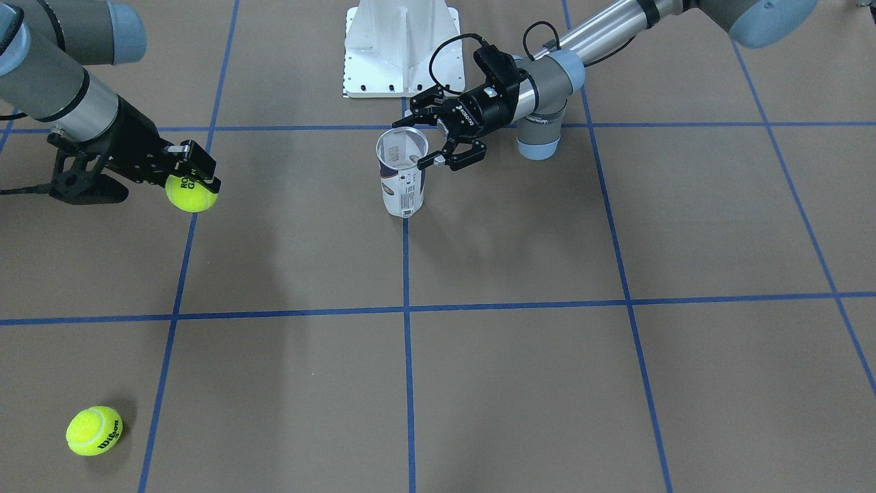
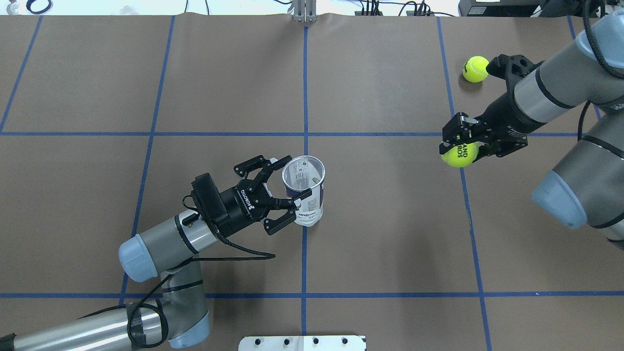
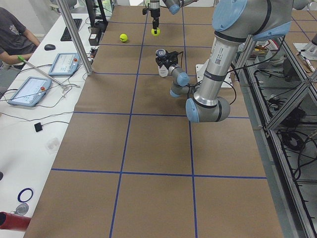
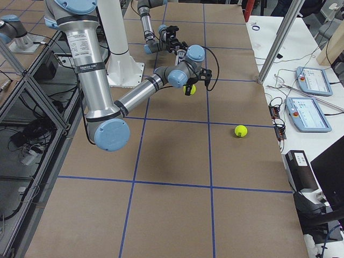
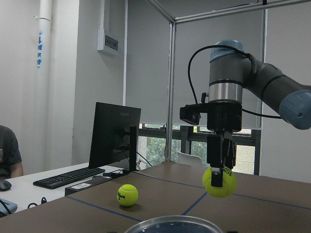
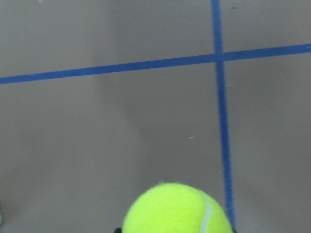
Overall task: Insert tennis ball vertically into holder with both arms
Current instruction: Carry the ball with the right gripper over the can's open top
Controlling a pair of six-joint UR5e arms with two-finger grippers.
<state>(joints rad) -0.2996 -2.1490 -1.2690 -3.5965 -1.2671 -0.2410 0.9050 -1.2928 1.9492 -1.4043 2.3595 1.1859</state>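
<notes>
The holder (image 1: pixel 402 174) is a clear can with a navy-and-white label. It stands upright and open-topped at the table's middle, and shows in the overhead view (image 2: pixel 306 195). My left gripper (image 2: pixel 294 178) comes in level from the side, with its jaws spread wide on either side of the can near the rim. I see no clear squeeze. My right gripper (image 2: pixel 458 145) points down and is shut on a yellow tennis ball (image 2: pixel 459 154), held above the table well off to the right. The left wrist view shows that ball (image 5: pixel 219 182) hanging above the can's rim (image 5: pixel 170 225) level.
A second tennis ball (image 2: pixel 475 68) lies loose on the table beyond the right arm, also in the front view (image 1: pixel 94 431). The white pedestal (image 1: pixel 400 48) stands behind the can. Blue tape lines grid the brown table.
</notes>
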